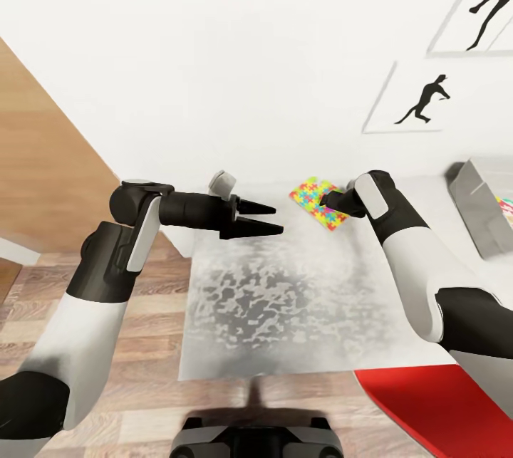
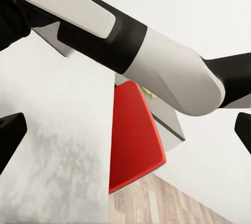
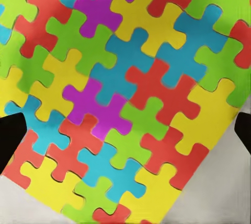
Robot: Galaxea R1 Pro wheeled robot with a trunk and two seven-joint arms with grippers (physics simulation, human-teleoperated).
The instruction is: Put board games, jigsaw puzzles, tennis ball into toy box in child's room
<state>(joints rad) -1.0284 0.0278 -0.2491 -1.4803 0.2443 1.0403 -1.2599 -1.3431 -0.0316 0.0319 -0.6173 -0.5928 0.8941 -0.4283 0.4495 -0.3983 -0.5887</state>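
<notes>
Step in hand: jigsaw puzzle [image 1: 318,202] pickup, centre frame on table [image 1: 285,301]. Right gripper [image 1: 329,199] at puzzle edge, jaws apart. Left gripper [image 1: 265,219] spread, idle. Next: clamp, carry to toy box [image 1: 479,205], right edge.

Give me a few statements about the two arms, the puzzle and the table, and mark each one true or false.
1. The right gripper is at the edge of the jigsaw puzzle. True.
2. The jigsaw puzzle already lies inside the toy box. False: it lies on the table, left of the box.
3. The left gripper holds a tennis ball. False: its fingers are apart with nothing between them.
4. In the right wrist view the puzzle shows interlocking pieces in yellow, blue, red, green and purple. True.
5. A red object shows beside the table's near right corner. True.
6. The left gripper rests on the puzzle. False: it is over bare tabletop, apart from it.
</notes>
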